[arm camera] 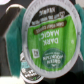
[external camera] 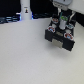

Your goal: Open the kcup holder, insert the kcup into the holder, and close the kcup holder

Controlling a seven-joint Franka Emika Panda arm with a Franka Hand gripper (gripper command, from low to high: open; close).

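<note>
The kcup (arm camera: 47,37) fills most of the wrist view, its green printed lid with a white rim facing the camera. In the exterior view it shows as a small green spot (external camera: 63,21) between the fingers of my gripper (external camera: 63,20), which is shut on it. The gripper hangs just above the top of the black kcup holder (external camera: 52,34), at the exterior view's right. A grey part of the holder (external camera: 65,43) juts forward and down from its front, like a pulled-out drawer. The fingers show on both sides of the pod in the wrist view.
A white bottle-shaped object (external camera: 25,9) stands at the back, toward the exterior view's left. The pale tabletop (external camera: 25,55) spreads in front of and beside the holder. Dark clutter lines the back edge.
</note>
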